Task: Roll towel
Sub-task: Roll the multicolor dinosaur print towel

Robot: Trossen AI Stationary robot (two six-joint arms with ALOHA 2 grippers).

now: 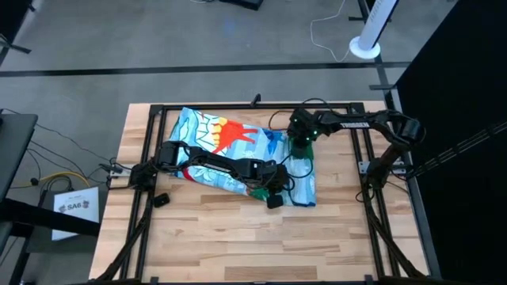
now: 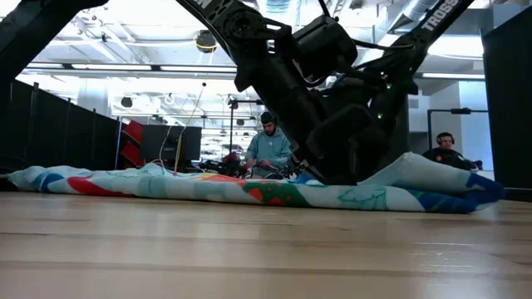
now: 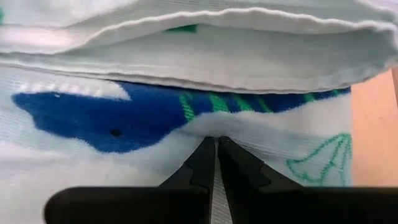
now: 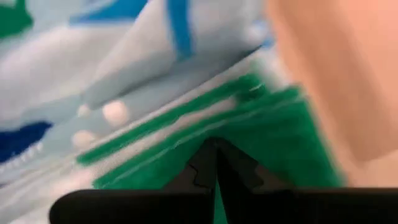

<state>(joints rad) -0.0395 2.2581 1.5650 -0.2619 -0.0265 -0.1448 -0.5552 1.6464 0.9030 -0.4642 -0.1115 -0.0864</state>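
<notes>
The towel [image 1: 230, 154] lies mostly flat across the far half of my wooden bench [image 1: 238, 237], a long folded band running from the far left toward the right edge, its orange and red motif facing up near the middle and a thicker fold raised at the right end. My left hand [image 1: 273, 190] reaches across the cloth to its near right part; through the left wrist camera I see its fingers [image 3: 205, 163] pressed together with pale towel fabric pinched between the tips, a blue shape just beyond them. My right hand [image 1: 300, 152] comes in from the far right and sits on the towel's right end, its fingers [image 4: 204, 163] likewise closed on a green-striped edge of the cloth. Beyond the bench, a person [image 2: 268, 149] sits at a desk in the room, another [image 2: 445, 149] off to the right.
</notes>
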